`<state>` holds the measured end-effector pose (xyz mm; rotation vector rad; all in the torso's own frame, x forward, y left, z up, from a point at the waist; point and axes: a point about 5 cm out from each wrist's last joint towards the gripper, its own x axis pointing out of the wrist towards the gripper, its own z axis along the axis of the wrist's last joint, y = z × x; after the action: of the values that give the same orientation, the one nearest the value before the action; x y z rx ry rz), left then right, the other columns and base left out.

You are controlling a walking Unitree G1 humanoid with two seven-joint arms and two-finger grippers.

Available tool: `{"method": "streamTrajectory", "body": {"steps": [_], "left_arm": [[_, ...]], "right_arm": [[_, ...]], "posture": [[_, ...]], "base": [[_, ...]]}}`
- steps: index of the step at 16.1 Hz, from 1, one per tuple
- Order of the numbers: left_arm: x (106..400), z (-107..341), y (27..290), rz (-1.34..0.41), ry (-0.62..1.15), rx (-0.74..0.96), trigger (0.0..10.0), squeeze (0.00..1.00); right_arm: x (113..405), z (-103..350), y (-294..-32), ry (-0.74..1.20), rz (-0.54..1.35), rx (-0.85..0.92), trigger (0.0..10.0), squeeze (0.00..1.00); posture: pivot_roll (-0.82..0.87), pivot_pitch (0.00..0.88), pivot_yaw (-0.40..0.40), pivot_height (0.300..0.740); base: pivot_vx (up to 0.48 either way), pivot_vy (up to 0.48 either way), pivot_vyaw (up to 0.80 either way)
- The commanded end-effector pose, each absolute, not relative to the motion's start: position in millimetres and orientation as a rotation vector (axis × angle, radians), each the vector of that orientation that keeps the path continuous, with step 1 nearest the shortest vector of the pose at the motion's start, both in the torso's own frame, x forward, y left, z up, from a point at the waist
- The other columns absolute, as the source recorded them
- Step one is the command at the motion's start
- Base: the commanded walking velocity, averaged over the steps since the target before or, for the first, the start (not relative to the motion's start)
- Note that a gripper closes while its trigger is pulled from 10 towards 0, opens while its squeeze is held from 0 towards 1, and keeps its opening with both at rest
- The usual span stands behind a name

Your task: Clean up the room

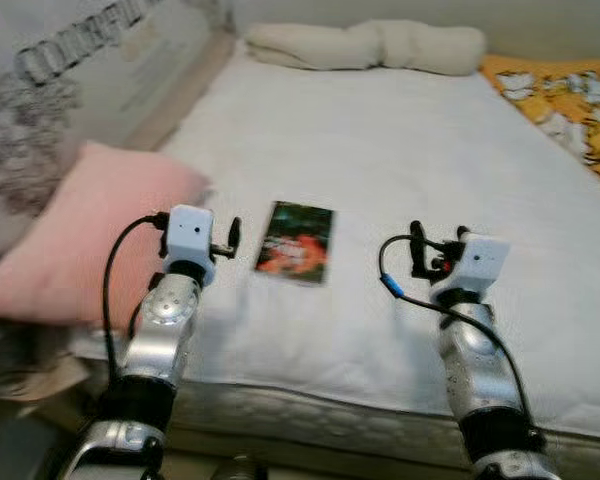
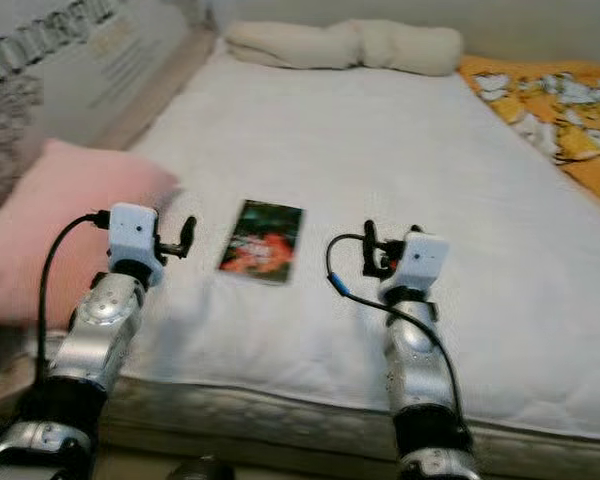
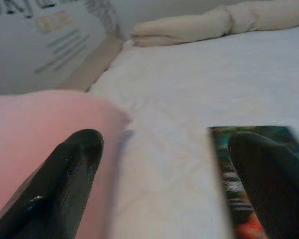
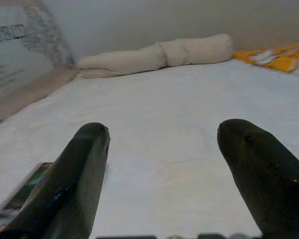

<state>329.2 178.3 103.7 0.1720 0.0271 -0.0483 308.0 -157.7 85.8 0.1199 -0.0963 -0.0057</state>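
While both arms reach out over the near edge of the bed (image 1: pixel 400 150), a small book (image 1: pixel 296 242) with a dark green and red cover lies flat on the white sheet between them, nearer the left arm. Its cover picture is too blurred to read.

In the left wrist view the left claw (image 3: pixel 179 169) has its two black fingers (image 3: pixel 65 184) well apart, holding nothing; one finger sits in front of the pink pillow (image 1: pixel 90 235), the other partly hides the book's near corner. From the head views the left claw (image 1: pixel 232 235) is just beside the book's left edge, and it hangs well above the sheet.

The right claw (image 4: pixel 164 164) is also spread wide and empty, pointing up the bed, with the book's corner cut off at the edge of that view. In the head views the right claw (image 1: pixel 420 255) is only partly hidden behind its white wrist housing.

A rolled cream blanket (image 1: pixel 365 45) lies across the far end of the bed. An orange patterned cover (image 1: pixel 565 100) is cut off at the right edge. The pink pillow overhangs the bed's left side. Grey printed lettering on the surface at the left (image 1: pixel 80 50) is blurred and cannot be read.
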Motion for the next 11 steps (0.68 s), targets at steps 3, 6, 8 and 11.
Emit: {"method": "streamTrajectory", "body": {"steps": [3,6,8,11], "left_arm": [[333.8,110.5,171.0,-0.081,0.013,0.184,10.0,0.0],[334.3,115.0,164.9,-0.097,-0.008,0.249,10.0,0.0],[333.4,115.4,162.9,-0.107,-0.007,0.248,10.0,0.0],[331.9,115.0,161.9,-0.119,-0.001,0.226,10.0,0.0]], "right_arm": [[307.4,84.7,-161.4,-0.094,-0.011,0.107,10.0,0.0],[306.8,80.8,-165.1,-0.075,-0.05,0.118,10.0,0.0],[310.5,79.8,-172.1,-0.059,-0.095,0.09,10.0,0.0],[318.0,86.6,-181.8,-0.071,-0.139,0.082,10.0,0.0]], "posture": [[-0.02,0.0,0.014,0.736],[-0.02,0.0,0.022,0.736],[-0.02,0.0,0.023,0.736],[-0.02,0.0,0.027,0.736]], "base": [[0.0,0.446,0.0],[0.178,0.266,0.0],[0.0,0.0,0.0],[0.288,0.0,0.0]]}}
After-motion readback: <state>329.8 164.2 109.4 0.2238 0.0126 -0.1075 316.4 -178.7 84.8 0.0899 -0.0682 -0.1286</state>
